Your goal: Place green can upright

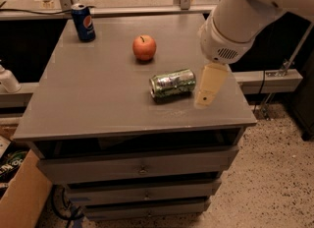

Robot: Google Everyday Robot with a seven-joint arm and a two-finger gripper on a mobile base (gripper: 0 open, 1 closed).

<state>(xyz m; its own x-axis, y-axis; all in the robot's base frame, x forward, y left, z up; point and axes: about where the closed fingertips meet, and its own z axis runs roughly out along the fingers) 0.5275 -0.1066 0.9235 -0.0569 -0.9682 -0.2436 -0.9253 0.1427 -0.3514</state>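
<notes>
The green can [172,84] lies on its side near the middle right of the grey cabinet top [98,99], its silver top facing left. My gripper [206,97] hangs from the white arm just right of the can, a short gap away, above the cabinet's right front part. It holds nothing.
A red apple [144,47] sits behind the can. A dark blue can [84,22] stands upright at the back left corner. A white bottle [7,78] is off the left edge. A cardboard box [19,192] is on the floor at the left. Drawers are below.
</notes>
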